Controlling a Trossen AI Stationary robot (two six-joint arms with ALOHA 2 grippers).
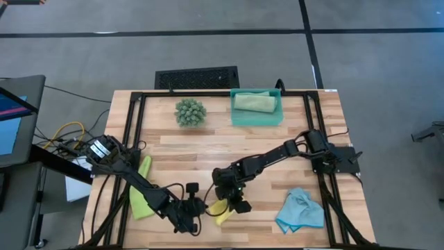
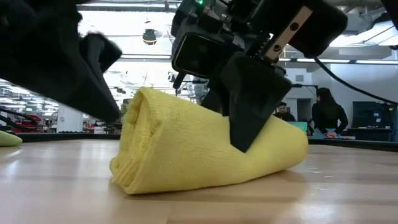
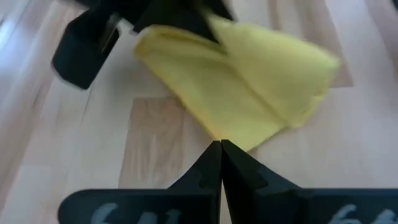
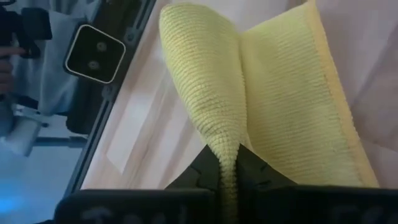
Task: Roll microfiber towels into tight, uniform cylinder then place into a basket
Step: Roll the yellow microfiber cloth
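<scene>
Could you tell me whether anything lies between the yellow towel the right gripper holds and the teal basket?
Nothing visible does: bare table separates the yellow towel from the basket; the plant ball sits beside the basket, off that line.

Bare wooden tabletop (image 1: pixel 277 139) is lying open across the middle, between a round spiky green plant ball (image 1: pixel 190 112) and a crumpled light blue cloth (image 1: pixel 300 210). Both dark arms are crowding the near edge around a folded yellow towel (image 1: pixel 220 210).

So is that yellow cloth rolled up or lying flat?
Loosely rolled: the yellow cloth bulges up off the table, pinched by the right gripper.
</scene>
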